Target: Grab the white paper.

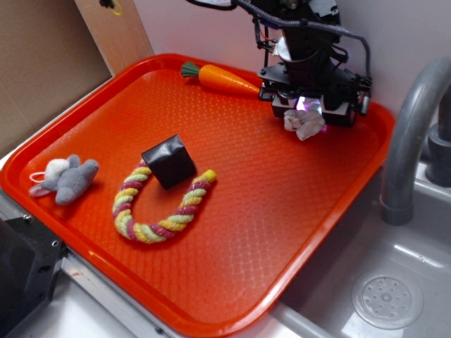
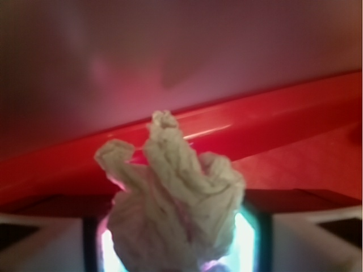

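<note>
White paper [image 1: 304,123] is in the gripper [image 1: 308,113], between the two fingers at the far right corner of the orange tray [image 1: 282,211]. Wrist view confirms: the wad [image 2: 176,198] sits in the gap between the pads, crumpled top sticking out past the fingertips, jaws closing on its lower part. A purple-white glow shows behind the paper on both sides.

In the exterior view the wad is just under the gripper body; can't tell whether its bottom edge touches the tray floor or sits just above it. The arm stands roughly vertical over that corner, cables looping above it.

Carrot toy [image 1: 218,79] lies just left of the gripper along the tray's back edge, green top pointing left, orange tip close to the gripper housing but apart from the paper.

Mid-tray, well apart from the gripper: black cube [image 1: 168,161] sitting inside the open end of a U-shaped rope toy [image 1: 158,211], striped yellow, pink and green. The cube touches or overlaps the rope's left arm.

Grey-and-white plush mouse [image 1: 65,178] lies near the tray's left rim.

Right of the tray: grey sink basin [image 1: 394,282] with a round drain, and a grey faucet [image 1: 412,141] curving up.
</note>
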Controlling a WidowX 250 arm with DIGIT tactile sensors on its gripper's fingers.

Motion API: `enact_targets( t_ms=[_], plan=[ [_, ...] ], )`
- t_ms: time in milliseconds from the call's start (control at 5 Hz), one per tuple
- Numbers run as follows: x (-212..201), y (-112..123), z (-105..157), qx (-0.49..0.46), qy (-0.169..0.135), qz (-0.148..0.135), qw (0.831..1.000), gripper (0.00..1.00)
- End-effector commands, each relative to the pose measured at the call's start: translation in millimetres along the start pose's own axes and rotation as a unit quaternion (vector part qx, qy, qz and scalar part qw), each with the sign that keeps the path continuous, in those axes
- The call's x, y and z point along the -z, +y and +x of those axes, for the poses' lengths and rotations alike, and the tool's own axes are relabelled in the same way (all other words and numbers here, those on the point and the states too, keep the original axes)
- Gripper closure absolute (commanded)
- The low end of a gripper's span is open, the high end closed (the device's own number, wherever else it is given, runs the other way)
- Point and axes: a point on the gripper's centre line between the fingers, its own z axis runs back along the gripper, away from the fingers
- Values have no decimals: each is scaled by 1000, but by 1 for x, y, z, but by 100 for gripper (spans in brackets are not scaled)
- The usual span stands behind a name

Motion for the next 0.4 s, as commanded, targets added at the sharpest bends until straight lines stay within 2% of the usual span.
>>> enact_targets(
  t_ms=[0, 200],
  plan=[
    [-98, 43, 21, 35, 96, -54, 993, 100],
    [-144, 86, 16, 12, 116, -83, 990, 100]
  ],
)
